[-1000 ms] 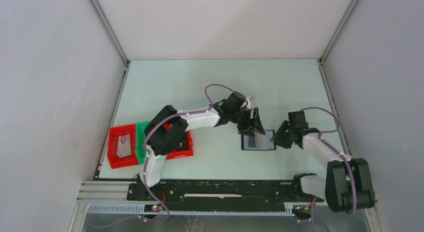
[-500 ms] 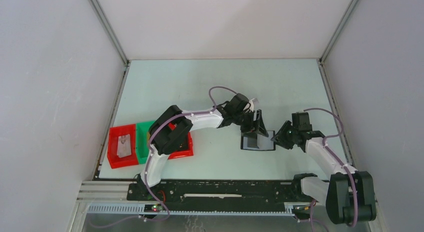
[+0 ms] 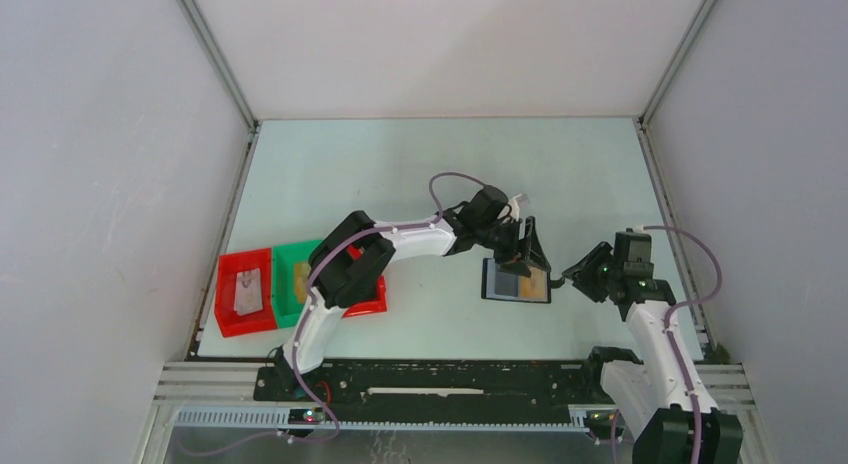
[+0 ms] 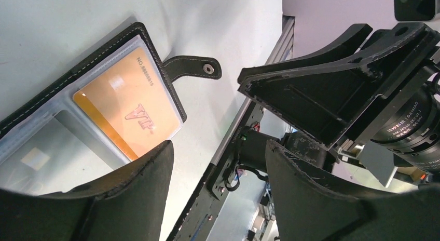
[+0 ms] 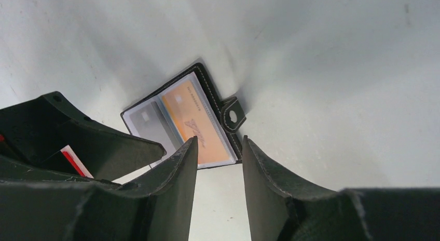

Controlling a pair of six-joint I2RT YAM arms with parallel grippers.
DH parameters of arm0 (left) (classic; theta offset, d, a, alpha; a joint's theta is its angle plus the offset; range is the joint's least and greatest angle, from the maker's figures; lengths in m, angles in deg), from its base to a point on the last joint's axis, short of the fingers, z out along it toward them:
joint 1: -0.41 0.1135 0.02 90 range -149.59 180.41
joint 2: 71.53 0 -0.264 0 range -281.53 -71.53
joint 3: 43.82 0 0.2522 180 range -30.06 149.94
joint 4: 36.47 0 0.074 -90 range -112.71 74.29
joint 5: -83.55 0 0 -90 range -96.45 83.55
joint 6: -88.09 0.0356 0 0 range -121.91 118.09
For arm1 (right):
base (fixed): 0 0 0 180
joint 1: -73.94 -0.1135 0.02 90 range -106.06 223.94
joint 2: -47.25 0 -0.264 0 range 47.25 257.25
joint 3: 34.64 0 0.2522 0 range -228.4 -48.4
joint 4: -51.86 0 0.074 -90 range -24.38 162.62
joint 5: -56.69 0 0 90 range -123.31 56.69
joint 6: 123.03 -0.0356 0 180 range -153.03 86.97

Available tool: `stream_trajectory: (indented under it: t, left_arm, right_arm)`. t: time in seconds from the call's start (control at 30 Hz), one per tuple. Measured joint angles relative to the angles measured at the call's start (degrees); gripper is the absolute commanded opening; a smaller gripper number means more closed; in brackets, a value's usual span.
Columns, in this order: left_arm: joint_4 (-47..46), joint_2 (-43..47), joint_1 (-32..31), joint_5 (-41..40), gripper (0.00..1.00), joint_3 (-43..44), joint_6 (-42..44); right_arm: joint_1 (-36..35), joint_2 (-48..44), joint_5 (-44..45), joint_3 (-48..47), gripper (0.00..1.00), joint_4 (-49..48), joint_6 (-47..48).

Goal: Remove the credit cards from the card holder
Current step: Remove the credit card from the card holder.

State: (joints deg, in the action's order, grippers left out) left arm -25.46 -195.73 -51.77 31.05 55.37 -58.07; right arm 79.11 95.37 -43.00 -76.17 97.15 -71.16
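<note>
The black card holder (image 3: 488, 283) lies open and flat on the table between the two grippers. Under its clear sleeves are an orange credit card (image 3: 535, 281) on the right and a grey one (image 5: 149, 124) on the left; both also show in the right wrist view, the orange card (image 4: 127, 110) beside the grey card (image 4: 36, 159). The holder's snap strap (image 5: 232, 115) sticks out on the right. My left gripper (image 3: 522, 256) hovers open over the holder's far edge, nothing between its fingers. My right gripper (image 3: 584, 275) is open just right of the strap, touching nothing.
A red tray (image 3: 228, 302) and a green tray (image 3: 286, 296) stand side by side at the near left, partly under the left arm's elbow, with a small thing in each. Metal rails run along the table's left, right and near edges.
The right gripper has backed off to the right, away from the holder, and opened slightly. The left gripper shifted a little right. The holder's inside with the orange card now shows.
</note>
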Motion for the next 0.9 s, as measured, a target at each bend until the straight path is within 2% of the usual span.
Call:
stream_trajectory:
  t: [0.2, 0.37, 0.63, 0.9]
  left_arm:
    - [0.09, -0.04, 0.04, -0.92, 0.69, 0.04, -0.09]
    - [1.66, 2.67, 0.63, -3.3, 0.68, -2.54, 0.7]
    - [1.11, 3.52, 1.11, -3.87, 0.68, -5.53, -0.26]
    - [-1.05, 3.45, 1.09, -3.85, 0.68, -5.55, -2.08]
  right_arm:
    - [3.1, -1.4, -2.08, 0.0, 0.41, 1.68, 1.46]
    - [1.25, -0.72, -6.21, 0.0, 0.39, -0.11, 2.6]
    - [-6.32, 8.55, -7.61, 0.0, 0.35, -7.23, 1.64]
    - [-7.15, 17.46, -6.45, 0.0, 0.33, -12.09, 1.18]
